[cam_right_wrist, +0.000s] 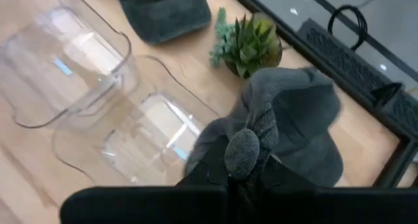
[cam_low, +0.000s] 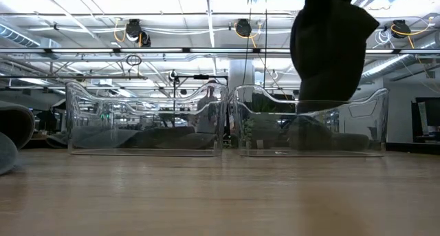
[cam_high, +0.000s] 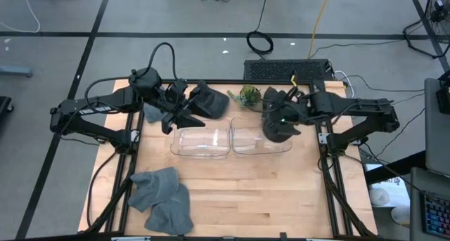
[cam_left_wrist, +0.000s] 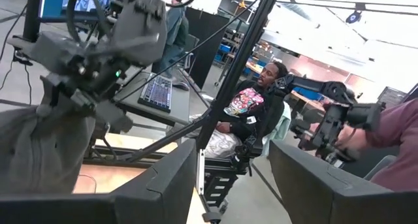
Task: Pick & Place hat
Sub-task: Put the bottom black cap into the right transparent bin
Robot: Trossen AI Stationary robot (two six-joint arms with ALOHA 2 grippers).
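My right gripper [cam_high: 281, 120] is shut on a dark grey hat [cam_right_wrist: 287, 119] and holds it over the right one of two clear plastic bins [cam_high: 261, 139]. In the low view the hat [cam_low: 330, 50] hangs above that bin [cam_low: 309, 122]. My left gripper [cam_high: 179, 113] is open and empty above the far left of the table, beside another dark hat [cam_high: 209, 100] that lies flat on the table. Its open fingers show in the left wrist view [cam_left_wrist: 232, 185] with nothing between them. My right gripper pinches a bunched-up part of the hat [cam_right_wrist: 243, 152] between its two fingers, coming from above and pointing down. The hat hangs slack below the fingers, clear of the table, with its lower end [cam_low: 323, 102] about level with the right bin's rim.
The left clear bin [cam_high: 200, 141] stands next to the right one. A small potted plant [cam_high: 248, 95] stands at the far edge. Several grey hats [cam_high: 162, 199] lie at the near left, and a grey cloth [cam_high: 151, 113] lies under the left arm. People sit beyond the table [cam_left_wrist: 251, 113].
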